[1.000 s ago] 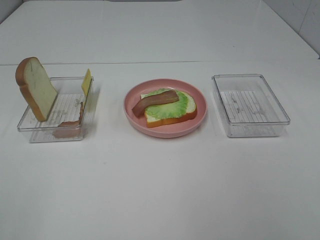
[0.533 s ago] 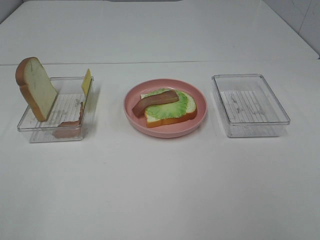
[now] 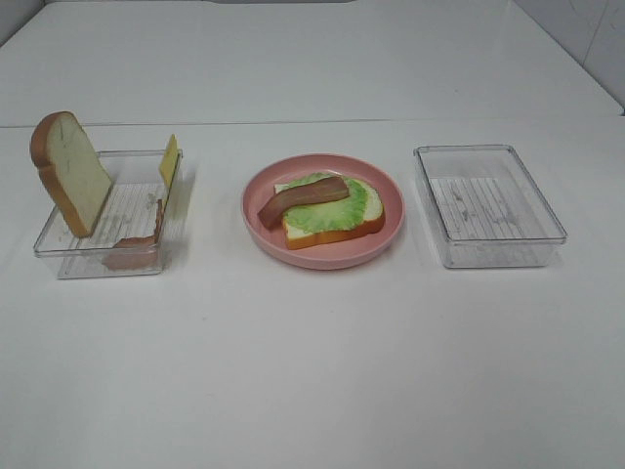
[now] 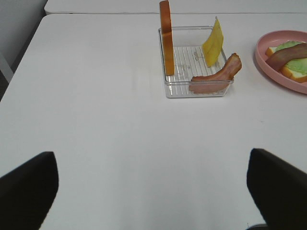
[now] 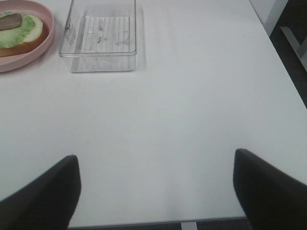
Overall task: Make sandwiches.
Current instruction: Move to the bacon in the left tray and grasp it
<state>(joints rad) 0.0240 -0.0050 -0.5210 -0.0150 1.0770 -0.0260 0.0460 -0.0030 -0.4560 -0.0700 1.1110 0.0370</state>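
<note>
Big white surface (image 3: 312,391), with everything spread well apart on it. There are two clear trays. The right tray (image 3: 488,256) has nothing in it, and the left tray (image 3: 88,266) holds the spare parts. The pink plate (image 3: 322,260) sits between them with the half-built sandwich: bottom bread slice (image 3: 337,234), lettuce (image 3: 332,211) on top, and one bacon strip (image 3: 303,198) slanting across it. In the left tray, a second bread slice (image 3: 73,176) stands tilted against the wall away from the plate. A second bacon strip (image 3: 132,249) lies along the near wall, and the cheese slice (image 3: 169,161) leans upright on the plate side.

What I'd worry about: the leaning bread and cheese look easy to knock flat if a finger bumps them. The tray seems light enough to slide or tip when something gets pulled out. The curved bacon on the plate could also roll off the lettuce when the next layer lands.

The left tool (image 4: 151,160) and right tool (image 5: 154,160) both hang spread wide over bare surface, gripping nothing and touching nothing.
</note>
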